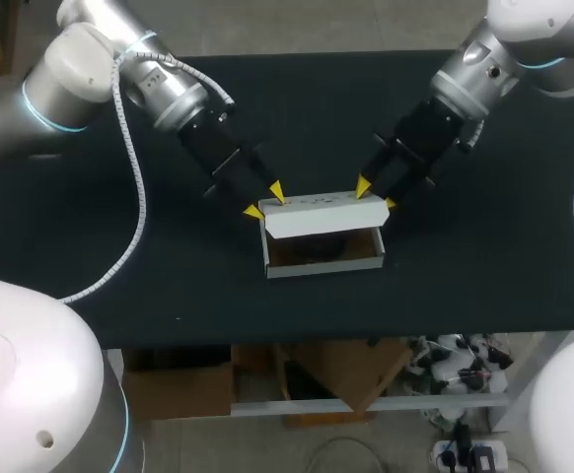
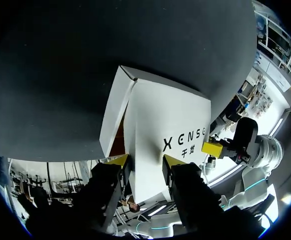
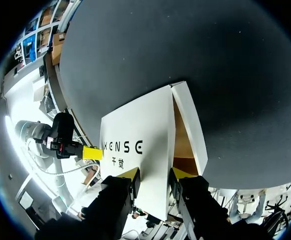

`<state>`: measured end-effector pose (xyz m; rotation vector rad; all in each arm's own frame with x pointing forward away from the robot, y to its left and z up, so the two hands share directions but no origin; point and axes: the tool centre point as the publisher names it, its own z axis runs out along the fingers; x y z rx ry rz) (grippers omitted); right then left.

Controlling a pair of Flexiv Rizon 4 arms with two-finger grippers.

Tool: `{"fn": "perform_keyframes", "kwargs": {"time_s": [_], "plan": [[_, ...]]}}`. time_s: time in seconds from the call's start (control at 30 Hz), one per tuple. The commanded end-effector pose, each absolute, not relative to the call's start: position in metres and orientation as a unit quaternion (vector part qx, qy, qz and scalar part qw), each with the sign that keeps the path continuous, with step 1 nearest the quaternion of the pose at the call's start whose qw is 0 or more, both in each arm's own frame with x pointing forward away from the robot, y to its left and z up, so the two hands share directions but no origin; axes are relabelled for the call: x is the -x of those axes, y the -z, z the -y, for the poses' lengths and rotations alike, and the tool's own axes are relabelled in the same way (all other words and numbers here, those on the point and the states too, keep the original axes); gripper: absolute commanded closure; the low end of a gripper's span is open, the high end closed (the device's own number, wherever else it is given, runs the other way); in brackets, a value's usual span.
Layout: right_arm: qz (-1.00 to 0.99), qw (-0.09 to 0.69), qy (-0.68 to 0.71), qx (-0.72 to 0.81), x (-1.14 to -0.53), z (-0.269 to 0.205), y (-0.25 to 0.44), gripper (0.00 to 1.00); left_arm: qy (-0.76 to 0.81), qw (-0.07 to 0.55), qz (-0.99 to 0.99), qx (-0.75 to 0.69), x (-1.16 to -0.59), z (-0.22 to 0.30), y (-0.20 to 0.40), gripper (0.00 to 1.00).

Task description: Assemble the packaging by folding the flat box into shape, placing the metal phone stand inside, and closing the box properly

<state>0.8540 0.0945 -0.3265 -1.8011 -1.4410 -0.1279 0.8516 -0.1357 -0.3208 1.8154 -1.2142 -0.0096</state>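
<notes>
A small white box [image 1: 322, 265] with a brown inside stands mid-table, its lid [image 1: 322, 218] raised and tilted over the opening. My left gripper [image 1: 265, 200] is shut on the lid's left end and my right gripper [image 1: 376, 194] on its right end. In the left wrist view the printed lid [image 2: 165, 120] fills the gap of the gripper [image 2: 146, 162], with the box's side wall [image 2: 113, 115] beside it. The right wrist view mirrors this: lid [image 3: 135, 130] between the fingers of the gripper [image 3: 154, 175]. A dark shape shows inside the box; I cannot tell what it is.
The dark table cloth [image 1: 465, 266] lies bare around the box on all sides. Each wrist view shows the other arm's yellow fingertip [image 2: 213, 148] [image 3: 92, 152] at the lid's far end.
</notes>
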Motion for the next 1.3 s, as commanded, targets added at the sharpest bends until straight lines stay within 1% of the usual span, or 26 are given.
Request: {"fn": "perform_keyframes", "kwargs": {"time_s": [0.03, 0.4, 0.6, 1.3], "plan": [[0.571, 0.403, 0.051, 0.713, -0.8554, -0.0984, 0.3242, 0.59, -0.002, 0.464, 0.490, -0.739, -0.8495, 0.1378, 0.3213, 0.58], [0.571, 0.404, 0.050, 0.713, -0.8573, -0.0995, 0.3245, 0.60, -0.012, 0.486, 0.481, -0.729, -0.8542, 0.1382, 0.3128, 0.56], [0.572, 0.404, 0.050, 0.712, -0.8579, -0.1008, 0.3247, 0.60, -0.022, 0.498, 0.470, -0.728, -0.8560, 0.1387, 0.3135, 0.58], [0.573, 0.404, 0.050, 0.711, -0.8577, -0.1019, 0.3252, 0.60, -0.044, 0.503, 0.456, -0.733, -0.8542, 0.1393, 0.3142, 0.62]]}}
